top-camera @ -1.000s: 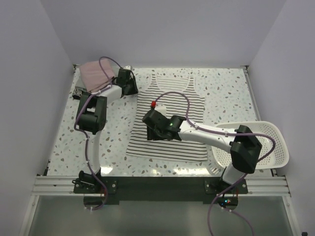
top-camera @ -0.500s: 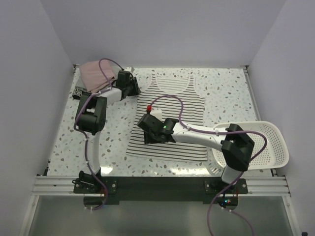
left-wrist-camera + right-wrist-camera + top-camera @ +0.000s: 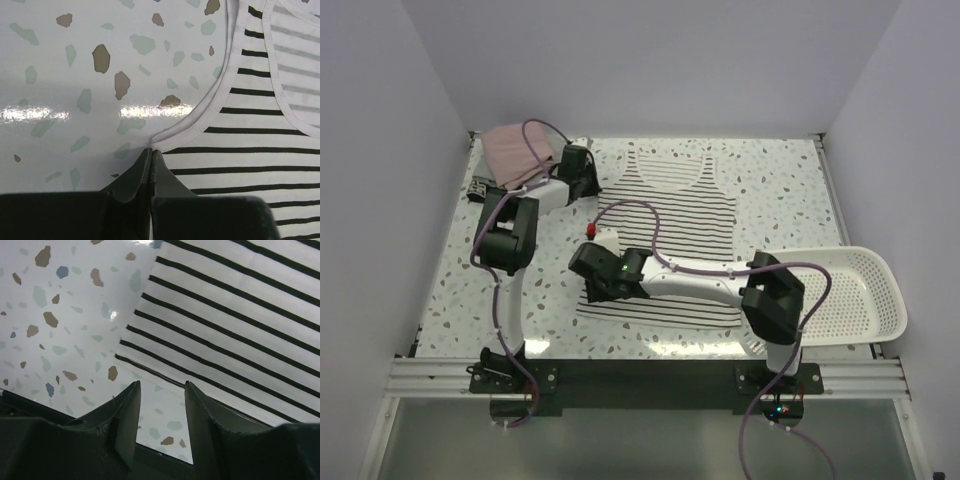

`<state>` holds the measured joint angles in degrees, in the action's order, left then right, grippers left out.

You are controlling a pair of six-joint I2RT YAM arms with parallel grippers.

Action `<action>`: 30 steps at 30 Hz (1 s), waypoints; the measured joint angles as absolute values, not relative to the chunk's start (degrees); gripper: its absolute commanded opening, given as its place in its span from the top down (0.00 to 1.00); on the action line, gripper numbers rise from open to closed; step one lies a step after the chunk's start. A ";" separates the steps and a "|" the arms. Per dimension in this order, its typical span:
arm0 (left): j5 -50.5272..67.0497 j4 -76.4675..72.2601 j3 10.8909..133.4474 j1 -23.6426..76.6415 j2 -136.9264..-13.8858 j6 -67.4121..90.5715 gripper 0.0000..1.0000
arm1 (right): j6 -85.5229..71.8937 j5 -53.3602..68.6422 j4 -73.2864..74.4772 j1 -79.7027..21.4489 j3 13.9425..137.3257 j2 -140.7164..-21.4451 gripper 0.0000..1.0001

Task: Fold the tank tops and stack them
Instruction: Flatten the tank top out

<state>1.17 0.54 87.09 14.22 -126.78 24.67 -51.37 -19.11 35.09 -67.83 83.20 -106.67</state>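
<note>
White, black-striped soft tank top (image 3: 672, 232) flat on speckled worktop (image 3: 780, 190), underarm corner pinched in closed left claw (image 3: 151, 153), right claw (image 3: 161, 390) parted and empty above near hem corner: first fold starting, hem grip probably needed next.

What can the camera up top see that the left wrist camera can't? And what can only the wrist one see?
Only the top view: the pink tank top in the far left corner and the white basket on the right. Only the left wrist view: up close, the left gripper is shut, with its tips right at an armhole corner. Both: the striped tank top lying flat on the speckled table.
</note>
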 measured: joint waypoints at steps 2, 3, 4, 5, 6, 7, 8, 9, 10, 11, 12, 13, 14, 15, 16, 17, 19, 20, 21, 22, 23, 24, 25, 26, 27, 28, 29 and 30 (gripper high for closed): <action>-0.10 -0.03 85.95 14.37 -126.15 24.95 1.00 | -51.33 -19.14 35.22 -69.25 86.28 -109.82 0.56; -0.71 -0.19 85.19 14.44 -125.62 25.15 1.00 | -51.27 -19.14 35.09 -70.00 87.66 -111.48 0.56; -1.39 -0.51 83.83 14.44 -124.77 25.56 1.00 | -51.22 -19.16 35.14 -70.63 88.75 -112.73 0.56; -2.07 -0.47 82.54 14.44 -123.81 25.89 1.00 | -51.18 -19.14 35.11 -71.35 90.00 -114.32 0.57; -2.70 -0.38 81.36 14.35 -122.93 26.04 1.00 | -51.16 -19.09 35.07 -72.05 91.05 -115.83 0.57; -3.29 -0.34 80.40 14.26 -122.23 26.39 1.00 | -51.09 -19.09 35.09 -72.64 91.96 -117.23 0.57; -3.60 -0.34 79.77 14.20 -121.80 26.57 1.00 | -51.07 -19.07 35.14 -73.17 92.77 -118.61 0.58; -3.88 -0.30 79.33 14.11 -121.47 26.87 1.00 | -51.00 -19.07 35.22 -73.71 93.62 -119.87 0.58; -4.01 -0.36 79.00 14.02 -121.25 27.05 1.00 | -51.00 -19.03 35.22 -74.19 94.39 -121.14 0.59; -4.19 -0.34 78.76 13.96 -121.10 27.42 1.00 | -50.98 -19.05 35.31 -74.63 95.13 -122.34 0.60; -4.32 -0.38 78.52 13.89 -120.92 27.51 1.00 | -51.00 -19.05 35.42 -74.98 95.83 -123.37 0.60; -4.43 -0.40 78.30 13.82 -120.81 27.59 1.00 | -51.00 -19.07 35.51 -75.20 96.29 -124.01 0.60; -4.54 -0.40 78.08 13.78 -120.62 27.86 1.00 | -51.03 -19.20 35.90 -75.59 96.86 -124.75 0.60; -4.60 -0.38 77.95 13.67 -120.51 27.92 1.00 | -51.05 -19.57 36.38 -75.96 97.23 -125.19 0.60; -4.60 -0.36 77.89 13.61 -120.46 27.99 1.00 | -51.09 -20.05 36.88 -76.23 97.58 -125.43 0.61; -4.60 -0.32 77.89 13.52 -120.42 28.03 1.00 | -51.16 -20.21 37.39 -76.40 97.93 -125.62 0.62; -4.62 -0.27 77.89 13.34 -120.42 28.08 1.00 | -51.40 -20.64 38.63 -76.82 98.89 -125.89 0.63; -4.60 -0.27 77.89 13.26 -120.42 28.10 1.00 | -51.44 -21.10 39.03 -77.03 99.33 -126.02 0.63; -4.62 -0.25 77.89 13.17 -120.42 28.12 1.00 | -51.46 -21.61 39.27 -77.25 99.57 -126.13 0.65; -4.60 -0.25 77.89 13.10 -120.42 28.18 1.00 | -51.51 -21.85 39.59 -77.47 99.77 -126.26 0.70; -4.58 -0.25 77.89 12.99 -120.42 28.36 1.00 | -51.53 -22.13 39.88 -77.67 99.96 -126.43 0.71; -4.56 -0.25 77.89 12.91 -120.42 28.45 1.00 | -51.59 -22.41 40.14 -77.87 100.25 -126.76 0.71; -4.51 -0.25 77.89 12.84 -120.42 28.49 1.00 | -51.62 -22.83 40.47 -78.06 100.71 -127.20 0.71; -4.49 -0.25 77.89 12.78 -120.42 28.51 1.00 | -51.64 -23.05 40.82 -78.15 101.16 -127.66 0.72; -4.47 -0.27 77.89 12.67 -120.42 28.51 1.00 | -51.62 -23.20 41.21 -78.26 101.71 -128.27 0.72; -4.43 -0.30 77.89 12.62 -120.42 28.53 1.00 | -51.62 -23.27 41.28 -78.37 101.84 -128.53 0.72; -4.29 -0.30 77.89 12.53 -120.42 28.53 1.00 | -51.62 -23.51 41.65 -78.37 102.30 -128.90 0.72; -4.23 -0.30 77.89 12.49 -120.42 28.56 1.00 | -51.62 -23.64 41.82 -78.37 102.65 -129.05 0.72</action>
